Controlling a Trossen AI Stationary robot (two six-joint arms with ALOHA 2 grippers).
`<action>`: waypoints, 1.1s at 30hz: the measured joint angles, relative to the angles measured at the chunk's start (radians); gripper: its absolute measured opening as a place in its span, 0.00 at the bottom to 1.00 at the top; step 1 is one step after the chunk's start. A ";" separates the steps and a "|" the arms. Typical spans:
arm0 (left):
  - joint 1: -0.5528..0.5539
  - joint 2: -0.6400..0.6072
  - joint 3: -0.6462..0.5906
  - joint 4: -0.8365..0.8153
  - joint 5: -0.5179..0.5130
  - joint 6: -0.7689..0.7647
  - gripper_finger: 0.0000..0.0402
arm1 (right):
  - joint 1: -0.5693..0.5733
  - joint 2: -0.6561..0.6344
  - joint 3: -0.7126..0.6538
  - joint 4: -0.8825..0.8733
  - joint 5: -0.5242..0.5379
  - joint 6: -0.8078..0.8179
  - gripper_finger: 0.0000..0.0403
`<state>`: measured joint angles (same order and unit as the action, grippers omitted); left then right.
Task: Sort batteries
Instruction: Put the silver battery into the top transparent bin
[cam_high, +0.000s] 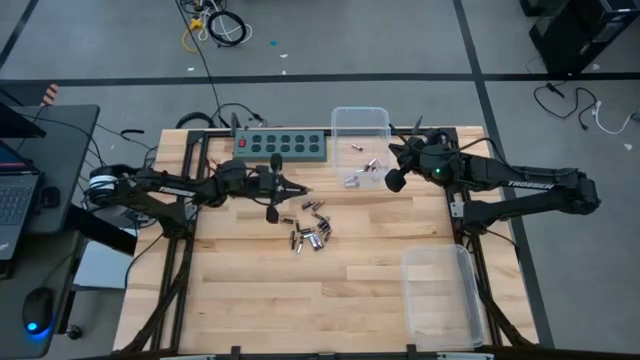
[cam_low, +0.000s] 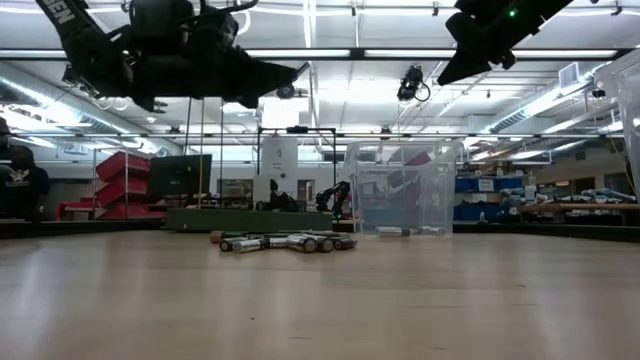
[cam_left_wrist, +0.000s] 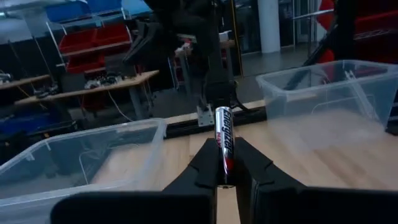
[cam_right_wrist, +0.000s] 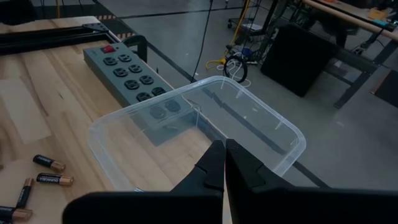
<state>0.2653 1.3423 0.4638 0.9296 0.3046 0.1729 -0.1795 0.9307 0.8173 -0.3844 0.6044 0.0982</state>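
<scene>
One battery (cam_left_wrist: 224, 144) is clamped between the fingers of the left gripper (cam_high: 300, 190), which hangs mid-left in the high view, above the loose batteries (cam_high: 310, 228) lying at table centre. In the left wrist view the held cell's long axis runs forward along the fingers, with its silver end pointing away from the wrist and only that end projecting past the fingertips.

Risk: the grip does not cover the front end of the cell. Any swing or knock could pivot it or let it slide out, dropping it short of a bin.

The right gripper (cam_high: 396, 181) hangs beside the clear bin (cam_high: 361, 118) at upper centre, its jaws together and holding nothing. A few cells (cam_high: 364, 168) already lie in that bin.

Risk: both arms converge near that bin; contact is possible.
</scene>
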 joint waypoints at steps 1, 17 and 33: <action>-0.001 0.004 0.019 -0.004 -0.001 -0.002 0.05 | 0.000 0.000 0.000 0.000 0.000 0.000 0.01; -0.017 0.058 0.365 -0.285 -0.090 0.044 0.05 | 0.002 0.000 0.000 -0.009 -0.003 0.004 0.01; 0.090 0.395 0.753 -0.667 -0.120 0.006 0.05 | 0.010 -0.101 0.000 -0.136 0.057 0.033 0.00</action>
<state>0.3549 1.7376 1.2164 0.2623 0.1849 0.1786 -0.1698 0.8294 0.8173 -0.5201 0.6609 0.1311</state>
